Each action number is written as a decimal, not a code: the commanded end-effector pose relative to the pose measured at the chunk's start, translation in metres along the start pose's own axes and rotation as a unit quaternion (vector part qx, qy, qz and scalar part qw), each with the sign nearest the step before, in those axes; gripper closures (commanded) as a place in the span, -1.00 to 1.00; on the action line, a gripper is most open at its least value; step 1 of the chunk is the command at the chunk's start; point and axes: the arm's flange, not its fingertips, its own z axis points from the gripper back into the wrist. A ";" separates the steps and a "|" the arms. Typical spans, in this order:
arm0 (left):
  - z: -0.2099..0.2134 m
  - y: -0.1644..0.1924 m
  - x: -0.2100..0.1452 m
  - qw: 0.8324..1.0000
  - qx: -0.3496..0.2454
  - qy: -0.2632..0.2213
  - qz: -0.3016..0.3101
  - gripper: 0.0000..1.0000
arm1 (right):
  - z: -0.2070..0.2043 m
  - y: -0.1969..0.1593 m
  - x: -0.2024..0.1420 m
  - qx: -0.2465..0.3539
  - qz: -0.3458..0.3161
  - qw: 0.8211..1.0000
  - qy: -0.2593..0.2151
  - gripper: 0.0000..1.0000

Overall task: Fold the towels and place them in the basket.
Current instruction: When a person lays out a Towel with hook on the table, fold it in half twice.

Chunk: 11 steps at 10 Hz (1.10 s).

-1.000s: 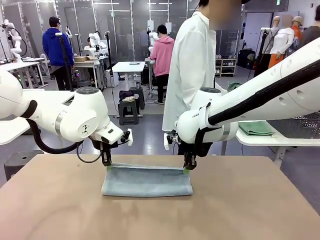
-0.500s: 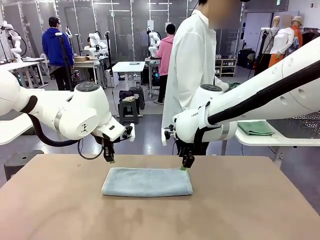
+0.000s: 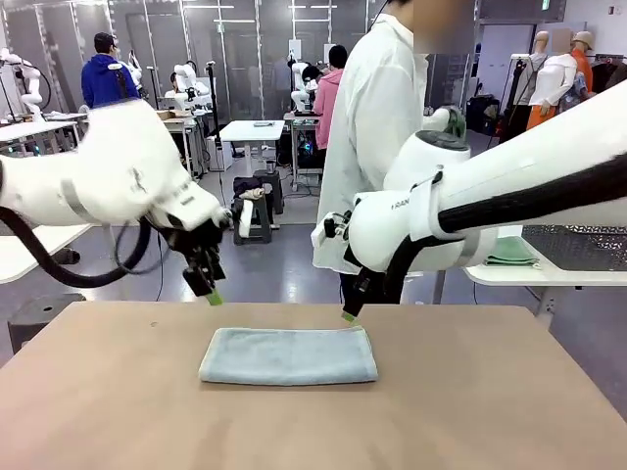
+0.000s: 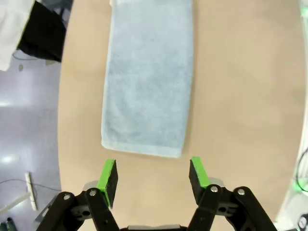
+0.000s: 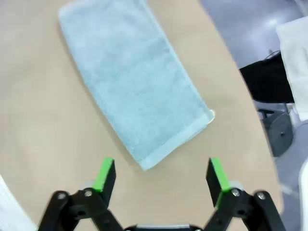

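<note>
One folded towel (image 3: 288, 355) is seen lying flat at the middle of the surface (image 3: 470, 411), touched by nothing. The left claw (image 3: 210, 294) is held in the air above the towel's far left corner, jaws spread and empty. The right claw (image 3: 349, 313) is poised high in the air, near the towel's right end, likewise released, nothing gripped. A person (image 3: 377, 127) in a white coat is seen beyond the far side

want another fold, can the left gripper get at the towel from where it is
Probably yes: the left gripper hangs open just off one end of the folded towel, nothing between them.
</note>
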 end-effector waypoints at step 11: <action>0.037 0.015 -0.117 0.991 -0.064 -0.120 0.009 -0.51 | -0.016 -0.028 -0.085 0.122 -0.510 0.850 0.057 -0.88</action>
